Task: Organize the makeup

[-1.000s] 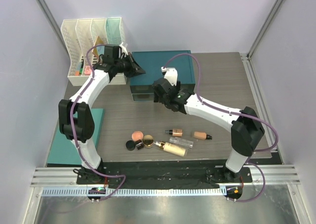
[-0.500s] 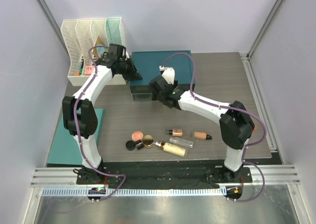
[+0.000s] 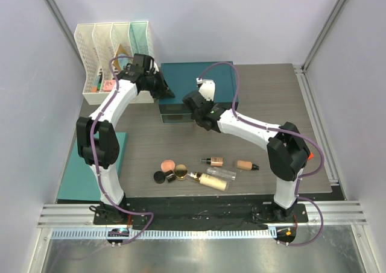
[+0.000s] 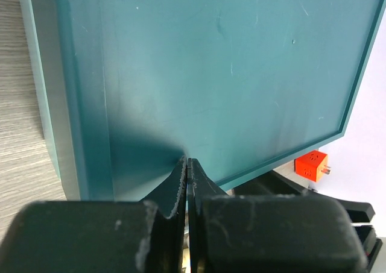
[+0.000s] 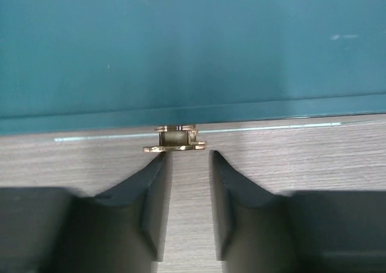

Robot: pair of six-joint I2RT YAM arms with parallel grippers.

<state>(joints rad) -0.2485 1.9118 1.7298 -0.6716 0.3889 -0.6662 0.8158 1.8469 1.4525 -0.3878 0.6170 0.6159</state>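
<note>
The makeup lies loose near the table's front edge: a pink blush compact (image 3: 167, 164), a black jar (image 3: 159, 176), a gold-rimmed compact (image 3: 180, 171), a tan foundation bottle (image 3: 214, 181), a small bottle (image 3: 212, 161) and a tan tube (image 3: 245, 165). My left gripper (image 3: 166, 92) (image 4: 187, 162) is shut with nothing in it, its tip resting on the teal box's top (image 4: 229, 74). At the box's front, my right gripper (image 3: 192, 111) (image 5: 187, 155) is open. Its fingertips sit just short of a small gold knob (image 5: 175, 139), and nothing is between them.
The teal box (image 3: 211, 80) stands at the back centre. White file racks (image 3: 111, 50) with colourful items are at the back left. A teal mat (image 3: 72, 182) lies at the left edge. A small red cube (image 4: 312, 166) shows beyond the box's far side.
My right gripper has moved in toward the box front and its fingers have narrowed. The left gripper shifted slightly onto the box top and stays shut. The makeup has not moved.
</note>
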